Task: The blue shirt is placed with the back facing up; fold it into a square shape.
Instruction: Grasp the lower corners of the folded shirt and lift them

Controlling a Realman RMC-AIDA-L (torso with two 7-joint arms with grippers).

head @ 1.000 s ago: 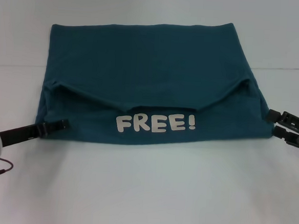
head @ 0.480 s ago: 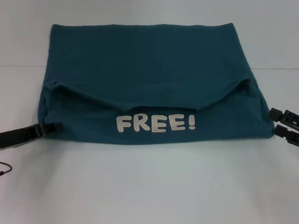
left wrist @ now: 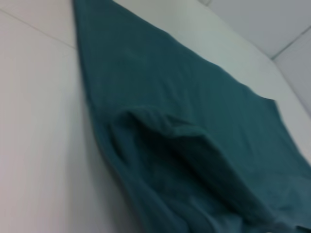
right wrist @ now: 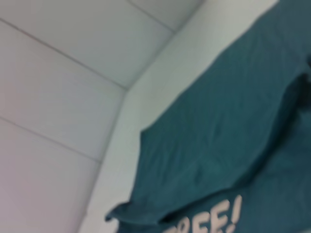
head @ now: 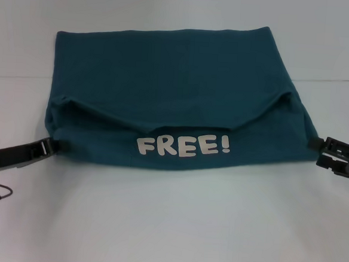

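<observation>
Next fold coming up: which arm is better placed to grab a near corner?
Neither clearly: the left tool sits at the blue shirt's near-left corner, the right tool at its near-right corner. Probably both together.

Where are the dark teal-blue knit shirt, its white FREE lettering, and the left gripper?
dark teal-blue knit shirt [head: 167, 70], head view, plain upper panel.
white FREE lettering [head: 182, 146], head view, middle of the word.
left gripper [head: 48, 148], head view, fingertips at the shirt's corner.
</observation>
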